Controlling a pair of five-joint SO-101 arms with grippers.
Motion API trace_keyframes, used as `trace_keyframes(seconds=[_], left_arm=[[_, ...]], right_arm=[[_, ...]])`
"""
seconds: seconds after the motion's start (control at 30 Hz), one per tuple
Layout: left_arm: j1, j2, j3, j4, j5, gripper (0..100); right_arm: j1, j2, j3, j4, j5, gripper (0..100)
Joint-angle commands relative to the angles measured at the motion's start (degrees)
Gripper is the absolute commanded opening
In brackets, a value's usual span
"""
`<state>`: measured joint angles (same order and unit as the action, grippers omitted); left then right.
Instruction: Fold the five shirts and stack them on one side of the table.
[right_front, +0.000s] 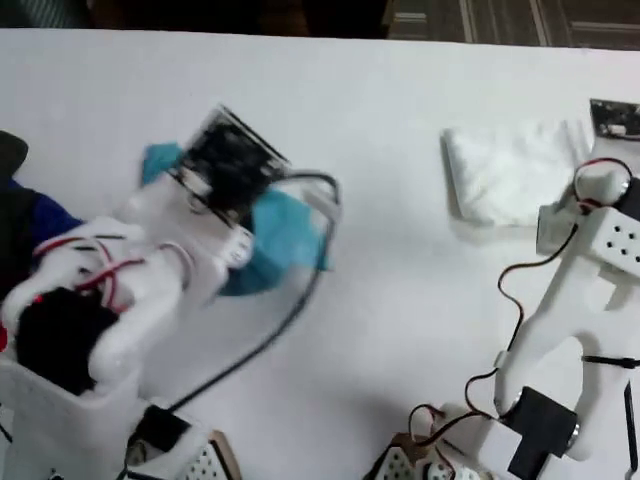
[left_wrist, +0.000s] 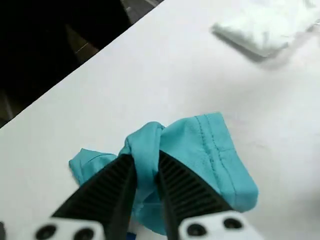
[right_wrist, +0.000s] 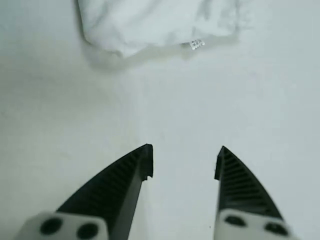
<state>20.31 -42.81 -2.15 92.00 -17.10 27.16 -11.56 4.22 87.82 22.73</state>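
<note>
A teal shirt (right_front: 285, 235) lies bunched on the white table (right_front: 400, 130), left of centre. My left gripper (left_wrist: 145, 162) is shut on a pinched fold of that teal shirt (left_wrist: 200, 150); in the high view the left arm (right_front: 150, 270) covers part of the cloth. A folded white shirt (right_front: 505, 170) rests at the far right of the table. In the left wrist view the white shirt (left_wrist: 265, 30) lies beyond the teal one. My right gripper (right_wrist: 182, 157) hovers open over bare table, a short way from the white shirt (right_wrist: 150, 22), with nothing between its fingers.
A black cable (right_front: 275, 330) runs across the table from the left arm toward the front edge. The right arm (right_front: 570, 330) stands at the front right. A dark blue cloth (right_front: 40, 215) shows at the left edge. Open table lies between the two shirts.
</note>
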Motion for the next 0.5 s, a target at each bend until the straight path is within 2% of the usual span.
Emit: trace_keyframes(seconds=[0.0,0.1,0.2,0.47], left_arm=[[6.86,-1.23,-0.84,3.16,1.93,3],[7.03,-1.14,0.04,7.65,0.88,3],[1.85,-1.58,3.03,10.02,-4.04,3],[-29.36,-1.49,23.34,6.15,-18.37,3]], right_arm=[[0.66,-2.59,4.92,-4.44,-0.53,20.8],[0.31,-2.59,9.58,-8.92,-0.53,20.8],[-1.1,-2.59,11.96,-12.0,-0.53,20.8],[-13.32,-2.59,12.84,-12.0,-2.55,21.1]])
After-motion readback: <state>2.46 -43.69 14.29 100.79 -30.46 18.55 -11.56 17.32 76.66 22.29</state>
